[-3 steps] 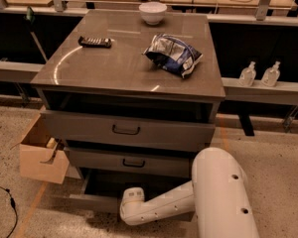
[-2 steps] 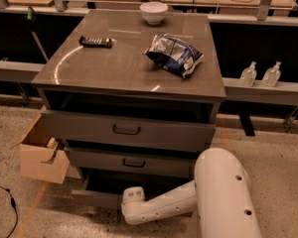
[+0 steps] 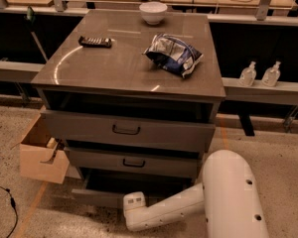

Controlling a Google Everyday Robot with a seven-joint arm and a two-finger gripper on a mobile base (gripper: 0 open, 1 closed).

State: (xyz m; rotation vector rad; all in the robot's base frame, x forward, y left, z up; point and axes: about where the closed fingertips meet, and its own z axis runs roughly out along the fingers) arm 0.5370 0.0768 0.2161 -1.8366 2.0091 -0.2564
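- Grey bottom drawer [image 3: 102,198], ajar: stiff, probably heavy-sliding; grasp its front's top edge (handle hidden).
- Low beside that front, the gripper [image 3: 134,203]; its grip cannot be told.

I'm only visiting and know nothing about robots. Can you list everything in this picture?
cabinet: 1, grey, centre
upper drawers: 2, grey, cabinet front
bottom drawer: 1, grey, pulled out, by the floor
bowl: 1, white, cabinet top, back
bag: 1, blue and silver, cabinet top, right
bar: 1, black, cabinet top, left
bottles: 2, clear, ledge at right
box: 1, brown, floor at left
arm: 1, white, low right, reaching to the bottom drawer
pincer: in view, at the arm's end at the bottom drawer
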